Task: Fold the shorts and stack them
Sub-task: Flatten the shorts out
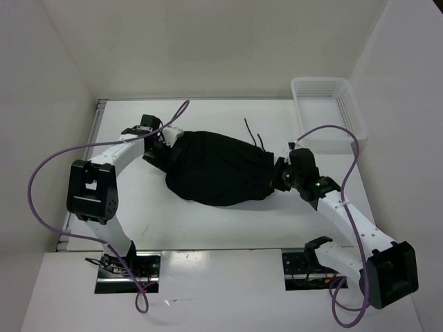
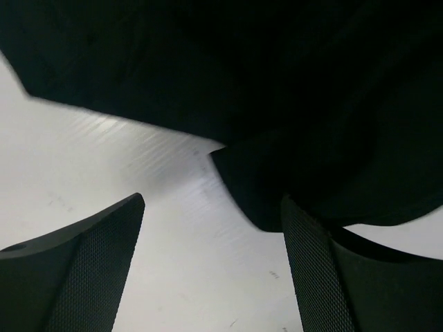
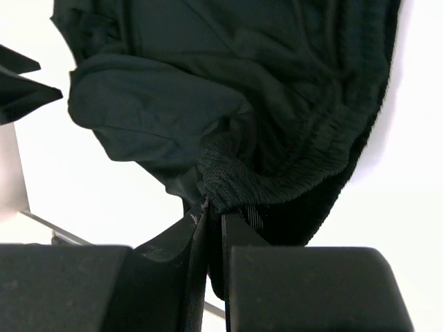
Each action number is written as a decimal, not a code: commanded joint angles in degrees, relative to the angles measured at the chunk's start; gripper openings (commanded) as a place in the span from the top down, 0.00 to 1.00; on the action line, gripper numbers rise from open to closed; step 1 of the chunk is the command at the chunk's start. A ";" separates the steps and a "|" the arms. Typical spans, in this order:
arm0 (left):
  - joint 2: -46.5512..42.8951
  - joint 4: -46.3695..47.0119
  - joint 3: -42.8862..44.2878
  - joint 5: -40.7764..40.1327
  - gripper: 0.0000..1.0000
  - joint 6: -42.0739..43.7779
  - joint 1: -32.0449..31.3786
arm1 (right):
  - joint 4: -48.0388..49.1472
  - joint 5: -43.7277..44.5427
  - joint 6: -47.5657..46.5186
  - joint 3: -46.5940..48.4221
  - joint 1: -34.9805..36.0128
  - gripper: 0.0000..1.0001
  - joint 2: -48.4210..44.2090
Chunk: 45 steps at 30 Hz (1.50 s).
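While the shorts (image 1: pixel 218 169) lie in a dark, rumpled heap across the middle of the white surface (image 1: pixel 208 221), both arms are in at either end of them. On the left, the left tool (image 2: pixel 213 200) is wide open, its two textured fingers (image 2: pixel 97 270) spread well apart over bare surface, and nothing sits between them. A rounded fold of black cloth hangs just ahead of the finger on the right of that wrist view, and I cannot tell whether it touches. From above, that tool sits right at the left edge of the heap. Over on the other side, the right tool (image 3: pixel 213 207) is pinched almost together on a gathered bunch of the elastic waistband, the ribbed fabric puckering right at the fingertips, only a thin slit between the jaws. The rest of the garment spreads away from that grip, loose and creased, sloping down to the surface. A thin dark drawstring (image 1: pixel 252 131) trails off the far edge of the shorts. Up in the far right corner stands a white mesh basket (image 1: pixel 320 81), well apart from the garment. Purple cables (image 1: pixel 41 173) loop off both arms.
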 commanded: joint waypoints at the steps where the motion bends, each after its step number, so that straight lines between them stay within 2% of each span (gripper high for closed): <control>1: -1.11 0.95 3.68 13.32 0.13 -1.46 -3.08 | 2.85 2.02 4.02 -1.64 -0.10 0.87 -3.34; 5: 1.08 -1.86 3.15 17.45 0.18 1.79 -3.61 | 2.85 3.16 4.03 -2.79 -0.10 0.87 -3.88; 8: 3.63 -0.64 2.63 14.66 0.21 0.30 -4.14 | 3.38 3.16 4.03 -2.79 -0.10 0.87 -3.88; 9: 4.60 -0.64 3.23 13.77 0.28 -0.57 -4.14 | 3.38 3.16 4.03 -2.79 -0.10 0.87 -3.88; 12: 8.29 -2.13 3.86 11.39 0.36 -1.11 -4.14 | 3.38 3.16 4.03 -2.79 -0.10 0.87 -3.88; 20: 3.82 -0.37 1.40 4.54 0.35 -2.17 -4.14 | 2.85 3.69 4.56 -2.79 -0.10 0.87 -5.81; 23: 5.74 -2.30 0.26 7.42 0.48 -1.64 -4.14 | 2.85 3.69 4.56 -2.79 -0.10 0.87 -5.81; 24: 7.49 -3.70 0.25 10.92 0.62 -0.94 -4.14 | 2.85 4.30 4.56 -2.79 -0.10 0.87 -5.29; 27: 9.00 -4.77 0.86 16.03 0.95 -1.02 -3.53 | 4.51 4.30 4.03 -2.79 -0.10 0.95 -4.67; 29: 9.00 -4.77 3.49 16.05 0.97 -1.02 -1.26 | 6.79 4.30 2.72 -0.87 -0.10 1.00 -1.62; 30: 8.04 -5.29 5.77 14.22 0.97 -1.02 -0.28 | 7.50 4.30 0.62 2.53 -0.10 1.00 0.24; 31: 6.56 -5.29 11.97 12.55 0.98 -1.55 0.86 | 8.12 4.30 -0.70 5.00 -0.10 1.00 2.52; 32: 5.84 -5.29 15.77 10.88 1.00 -1.55 3.48 | 8.64 4.30 -2.37 7.99 -1.50 1.00 7.85; 34: 4.00 -5.29 24.29 8.15 1.00 -1.55 6.30 | 9.44 1.59 -6.77 19.40 -3.43 1.00 13.67; 35: 3.99 -5.82 33.56 7.53 1.00 -1.55 8.41 | 9.44 0.45 -7.74 23.71 -5.88 1.00 16.49; 36: 3.99 -5.82 38.17 6.13 1.00 -1.03 9.21 | 9.44 -2.09 -8.36 32.71 -7.03 1.00 21.91; 37: 3.38 -5.82 42.48 5.60 1.00 -0.41 9.83 | 9.44 -3.07 -8.89 37.59 -8.09 1.00 24.57; 38: 3.38 -5.82 50.10 4.98 1.00 0.11 10.62 | 8.05 -4.65 -8.89 47.12 -9.41 1.00 28.95; 41: 1.89 -5.82 57.89 3.49 1.00 0.12 11.15 | 6.02 -5.88 -10.38 62.09 -9.94 1.00 33.29; 43: -0.83 -5.12 59.66 2.96 1.00 1.34 11.85 | 6.01 -7.03 -11.87 65.22 -9.95 1.00 33.92; 45: -4.94 -4.60 56.70 2.95 1.00 2.05 12.38 | 6.01 -7.03 -12.40 64.98 -9.95 1.00 31.83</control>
